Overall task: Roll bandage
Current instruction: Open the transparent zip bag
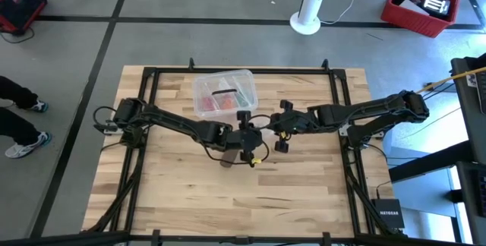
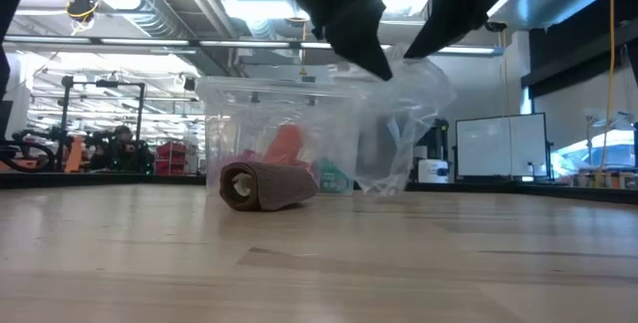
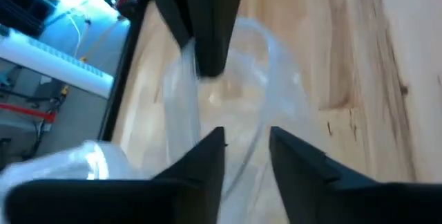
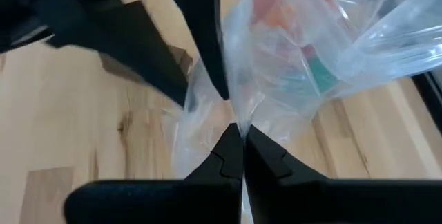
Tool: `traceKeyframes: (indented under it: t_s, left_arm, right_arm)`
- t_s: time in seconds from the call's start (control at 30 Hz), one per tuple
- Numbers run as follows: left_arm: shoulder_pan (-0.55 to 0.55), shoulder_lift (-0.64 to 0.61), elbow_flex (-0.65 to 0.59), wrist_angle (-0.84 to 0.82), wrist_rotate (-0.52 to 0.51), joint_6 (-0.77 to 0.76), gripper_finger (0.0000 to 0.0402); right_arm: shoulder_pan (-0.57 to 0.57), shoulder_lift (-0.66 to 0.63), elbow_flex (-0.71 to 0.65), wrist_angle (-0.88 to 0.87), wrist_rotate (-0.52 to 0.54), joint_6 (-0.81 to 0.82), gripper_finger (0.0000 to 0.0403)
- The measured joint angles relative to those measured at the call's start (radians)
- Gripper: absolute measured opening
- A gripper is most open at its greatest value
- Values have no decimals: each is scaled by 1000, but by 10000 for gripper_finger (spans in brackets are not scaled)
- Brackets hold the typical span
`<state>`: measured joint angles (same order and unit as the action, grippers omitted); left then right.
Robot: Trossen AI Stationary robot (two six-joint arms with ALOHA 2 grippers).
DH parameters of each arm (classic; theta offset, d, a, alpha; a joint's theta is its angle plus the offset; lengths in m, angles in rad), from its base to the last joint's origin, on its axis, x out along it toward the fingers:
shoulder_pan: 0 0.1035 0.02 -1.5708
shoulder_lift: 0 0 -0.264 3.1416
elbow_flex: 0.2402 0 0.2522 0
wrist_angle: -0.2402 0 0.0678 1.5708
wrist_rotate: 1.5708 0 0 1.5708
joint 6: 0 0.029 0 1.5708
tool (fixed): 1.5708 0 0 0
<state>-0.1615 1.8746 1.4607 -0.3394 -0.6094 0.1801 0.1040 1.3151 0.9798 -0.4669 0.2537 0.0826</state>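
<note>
Low view shows us the bandage (image 2: pixel 267 185) rolled up and lying on the table (image 2: pixel 399 263), just in front of the clear plastic box (image 2: pixel 249 114). We see our right gripper (image 4: pixel 238 131) pinched tight on the clear plastic bag (image 4: pixel 311 58) above mid-table, while our left gripper (image 3: pixel 245 137) hangs beside it, fingers parted around the bag's film

My grippers (image 4: pixel 236 135) are black — the rolled bandage (image 2: pixel 267 185) dull brown-tan, the plastic bag (image 4: pixel 324 51) clear, the box (image 1: pixel 224 94) clear with red and teal inside, the table (image 1: pixel 304 193) pale striped wood.
</note>
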Motion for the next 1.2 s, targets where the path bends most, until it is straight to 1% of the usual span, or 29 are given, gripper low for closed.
traceKeyframes:
  t_s: [0.07,0.13,0.17,0.23,0.33,0.47,0.6,0.7,0.77,0.87,0.93,1.03,1.1,1.2]
  left_arm:
    - [-9,2,-1,-10,10,-19,68]
    - [-18,-1,-1,-11,84,-16,23]
    - [-25,-3,-1,-10,131,-16,12]
    - [-47,-8,0,-12,191,-33,11]
    - [-85,-29,0,-25,215,-66,4]
    - [-133,-76,0,-27,223,-91,3]
    - [-166,-104,0,-75,207,-134,2]
    - [-179,-106,0,-141,202,-191,1]
    - [-187,-106,0,-204,201,-259,2]
    - [-200,-108,0,-304,200,-340,1]
    - [-212,-114,-1,-343,204,-380,1]
    - [-225,-125,-1,-349,212,-406,1]
    - [-232,-127,-1,-355,212,-420,1]
    - [-240,-126,-1,-356,213,-435,1]
  right_arm:
    - [0,0,0,-9,-3,-6,4]
    - [0,0,0,-11,15,-12,4]
    - [0,0,0,-13,31,-18,4]
    - [0,0,0,-12,58,-34,4]
    - [1,0,0,-9,44,-35,4]
    - [1,10,0,2,2,-30,4]
    - [2,42,-19,42,-11,-29,4]
    - [2,64,-56,112,-15,-8,4]
    - [2,70,-85,167,-40,11,4]
    - [2,80,-120,269,-96,39,4]
    - [2,93,-137,354,-144,52,4]
    - [1,124,-143,469,-186,54,6]
    - [1,149,-143,515,-215,53,10]
    - [0,183,-144,557,-219,52,21]
